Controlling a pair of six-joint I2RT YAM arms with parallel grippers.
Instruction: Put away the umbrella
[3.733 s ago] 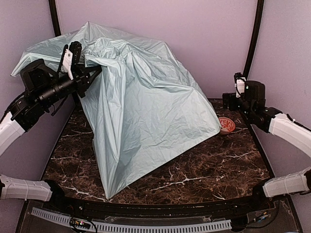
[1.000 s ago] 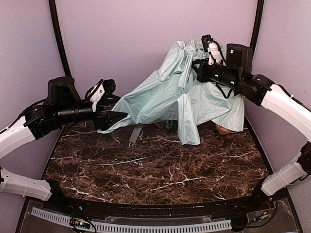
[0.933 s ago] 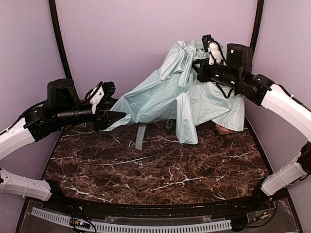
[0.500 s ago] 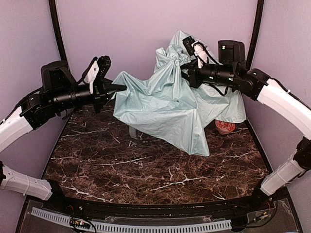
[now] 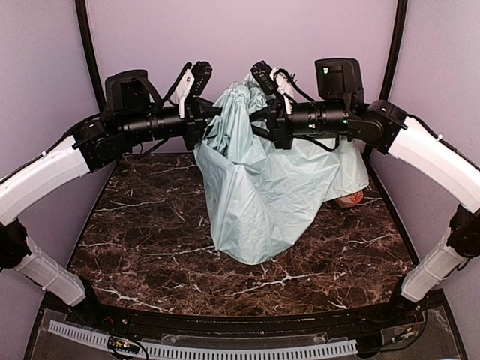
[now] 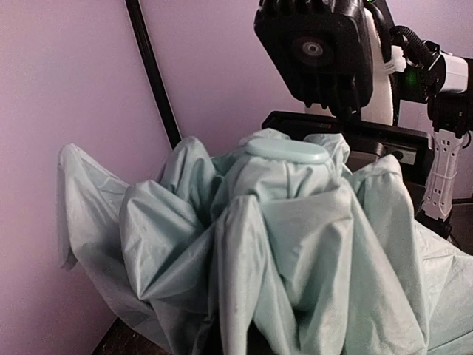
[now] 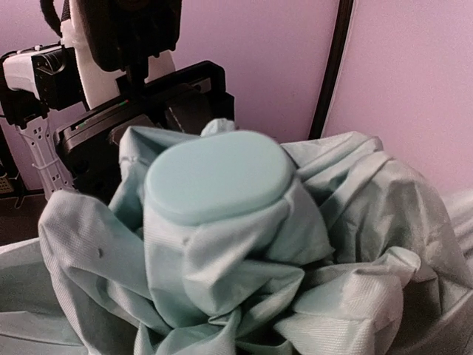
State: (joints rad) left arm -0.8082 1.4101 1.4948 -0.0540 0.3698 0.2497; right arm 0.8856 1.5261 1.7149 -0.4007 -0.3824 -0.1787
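The umbrella (image 5: pixel 262 195) hangs bunched between the left pincer (image 5: pixel 217 112) and right pincer (image 5: pixel 259 120), each clamped tight on its fabric, the rest drooping beneath them onto the tabletop (image 5: pixel 135 240). This looks like the collapsing step; next, the loose folds need gathering inward.

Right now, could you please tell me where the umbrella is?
In the top view the umbrella hangs bunched between the left gripper and right gripper at back centre, its canopy draping down to the table.
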